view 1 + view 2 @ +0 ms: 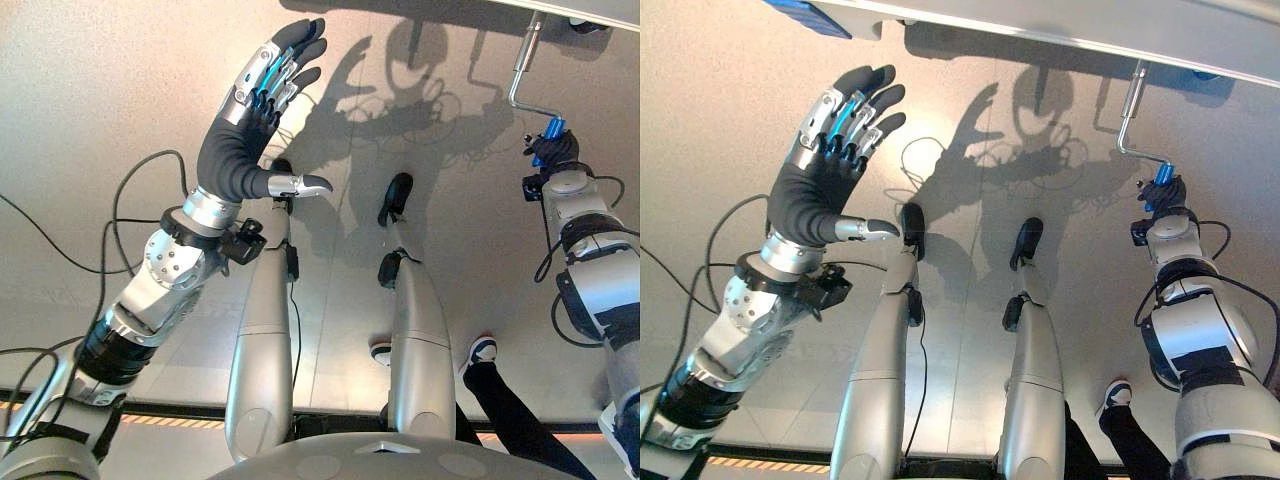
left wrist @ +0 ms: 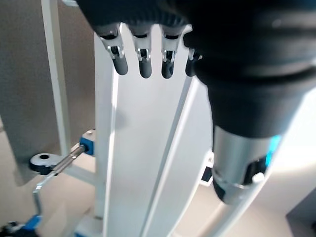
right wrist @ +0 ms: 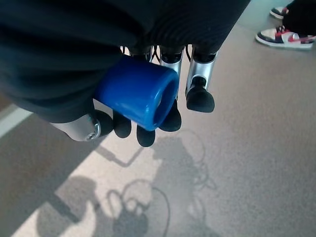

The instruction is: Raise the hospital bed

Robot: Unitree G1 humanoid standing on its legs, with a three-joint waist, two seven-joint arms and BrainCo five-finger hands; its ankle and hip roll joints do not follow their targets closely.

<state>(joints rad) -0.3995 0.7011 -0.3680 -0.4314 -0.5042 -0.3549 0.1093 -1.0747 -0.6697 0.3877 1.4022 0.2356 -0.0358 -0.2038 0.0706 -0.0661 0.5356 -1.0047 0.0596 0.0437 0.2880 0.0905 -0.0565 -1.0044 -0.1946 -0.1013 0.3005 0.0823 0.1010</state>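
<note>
Right wrist view: my R hand (image 3: pixel 123 74) curled tight round blue grip (image 3: pixel 138 96) of bed crank, fingers (image 3: pixel 199 98) wrapped over it. Left eye view: metal crank rod (image 1: pixel 522 75) goes up from R hand (image 1: pixel 552 152) to bed frame (image 1: pixel 1060 25) above. My L hand (image 1: pixel 262 105) held up, well apart from crank, fingers straight + spread, holding nothing. Person's shoes (image 3: pixel 285 35) on floor past R hand.

Bed frame (image 1: pixel 1060 30) overhangs crank (image 1: pixel 1132 120); open floor (image 1: pixel 720 120) left.
</note>
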